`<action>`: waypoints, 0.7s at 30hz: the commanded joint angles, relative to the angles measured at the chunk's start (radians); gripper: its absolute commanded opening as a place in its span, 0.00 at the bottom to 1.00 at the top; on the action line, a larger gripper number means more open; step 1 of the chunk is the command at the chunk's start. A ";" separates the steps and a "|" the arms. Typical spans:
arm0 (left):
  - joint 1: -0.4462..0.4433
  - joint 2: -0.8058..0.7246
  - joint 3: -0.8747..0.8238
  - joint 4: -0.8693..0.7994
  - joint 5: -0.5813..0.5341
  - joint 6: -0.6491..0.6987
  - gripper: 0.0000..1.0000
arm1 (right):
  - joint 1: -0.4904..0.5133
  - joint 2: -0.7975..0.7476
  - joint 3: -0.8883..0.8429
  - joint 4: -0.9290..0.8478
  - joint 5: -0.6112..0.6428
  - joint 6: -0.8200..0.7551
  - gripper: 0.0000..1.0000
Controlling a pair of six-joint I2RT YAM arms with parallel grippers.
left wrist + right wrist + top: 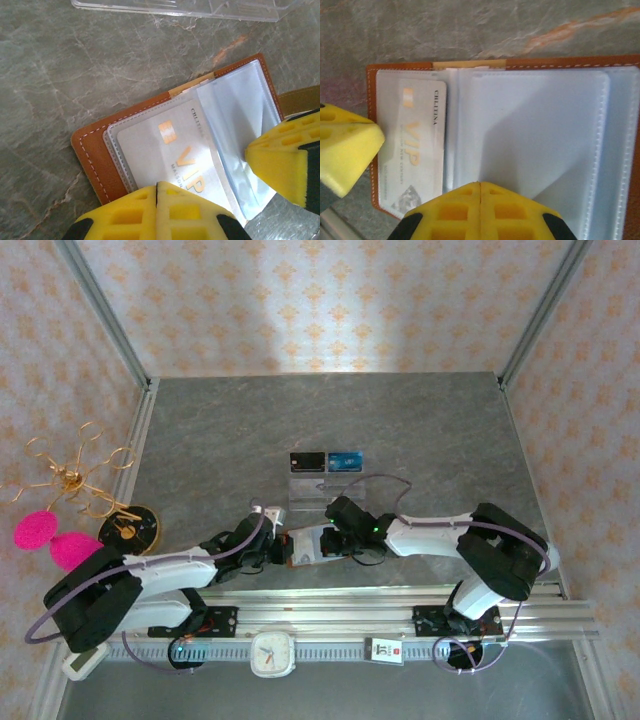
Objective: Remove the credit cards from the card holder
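Observation:
The card holder (302, 545) lies spread open on the grey table between my two grippers, its brown leather edge (95, 150) framing clear plastic sleeves. A pale credit card (150, 145) marked VIP in gold sits in the left-hand sleeve (415, 145). My left gripper (156, 184) is shut, its yellow tips resting at the card's near edge with nothing seen between them. On the wallet's other half, my right gripper (480, 184) is shut too, tips against a clear sleeve page. Each wrist view catches the other gripper's yellow fingers (285, 160) (345, 150) beside the wallet.
A clear acrylic stand (320, 490) sits just behind the wallet, with a black card (307, 461) and a blue card (345, 461) on it. A gold wire ornament (75, 475) with pink balls stands at the left. A small clock (272, 652) lies by the near rail.

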 commanded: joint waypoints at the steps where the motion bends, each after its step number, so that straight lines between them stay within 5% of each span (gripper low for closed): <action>1: 0.011 -0.023 0.033 -0.086 -0.028 0.018 0.00 | -0.002 -0.049 0.008 0.030 -0.054 -0.054 0.17; 4: 0.010 -0.054 0.031 -0.094 -0.034 0.003 0.02 | -0.002 -0.047 0.030 0.047 -0.116 -0.087 0.27; 11: 0.010 -0.189 0.045 -0.149 -0.086 -0.019 0.36 | 0.010 0.042 0.066 0.078 -0.163 -0.108 0.25; 21: 0.011 -0.234 0.063 -0.214 -0.120 -0.009 0.39 | 0.020 0.096 0.090 0.020 -0.080 -0.111 0.20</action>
